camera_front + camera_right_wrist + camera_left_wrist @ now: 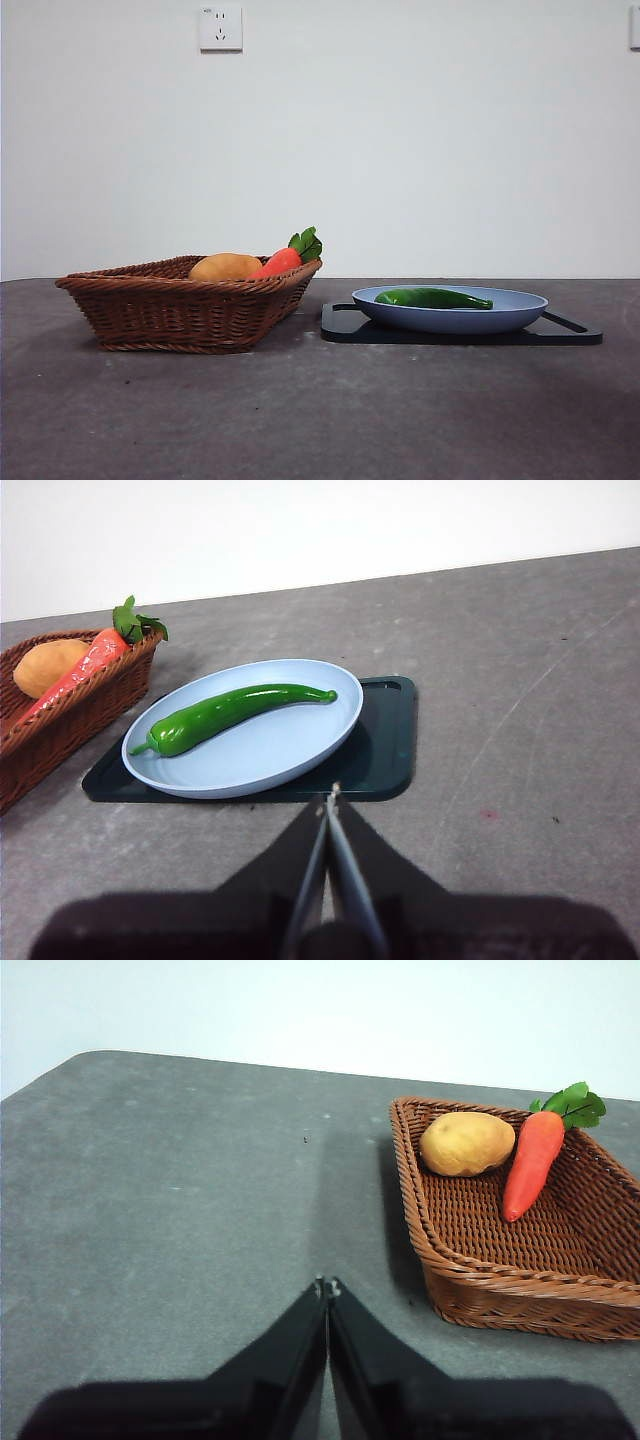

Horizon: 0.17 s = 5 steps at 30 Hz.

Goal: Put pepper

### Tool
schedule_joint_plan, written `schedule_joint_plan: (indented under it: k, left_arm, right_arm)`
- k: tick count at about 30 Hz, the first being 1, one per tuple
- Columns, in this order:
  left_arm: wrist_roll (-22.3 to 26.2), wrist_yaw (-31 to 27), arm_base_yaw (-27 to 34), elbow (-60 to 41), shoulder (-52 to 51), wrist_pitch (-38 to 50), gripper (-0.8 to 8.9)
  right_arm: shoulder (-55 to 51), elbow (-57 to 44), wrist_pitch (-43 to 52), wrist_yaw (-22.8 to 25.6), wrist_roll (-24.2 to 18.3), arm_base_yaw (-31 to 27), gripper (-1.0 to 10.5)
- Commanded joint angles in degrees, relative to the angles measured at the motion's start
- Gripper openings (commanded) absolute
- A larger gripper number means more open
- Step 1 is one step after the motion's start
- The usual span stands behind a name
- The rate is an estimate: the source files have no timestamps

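Lying lengthwise in the blue plate (pixel 300 765), the pepper (pixel 225 713) is seen on the dark tray (pixel 385 750) beside the wicker basket (pixel 170 310), in which the potato (pixel 466 1143) and carrot (pixel 532 1160) are kept. The left gripper (pixel 326 1285) and right gripper (pixel 333 798) are held above the table (pixel 320 420), jaws pressed together on nothing.

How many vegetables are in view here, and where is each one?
3. The potato and the carrot lie in the wicker basket; the pepper lies on the blue plate on the dark tray. Nothing seems hidden.
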Motion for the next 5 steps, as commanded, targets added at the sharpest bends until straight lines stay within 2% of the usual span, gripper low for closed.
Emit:
schedule_joint_plan:
  k: [1, 5]
  left_arm:
    - [-0.3, 0.3, 0.1, -0.6, -0.2, 0.6, 0.08]
    - [-0.3, 0.3, 0.1, -0.6, -0.2, 0.6, 0.08]
  right_arm:
    - [-0.2, -0.3, -0.2, 0.2, 0.5, 0.0, 0.1]
    - [-0.2, -0.3, -0.2, 0.2, 0.5, 0.0, 0.1]
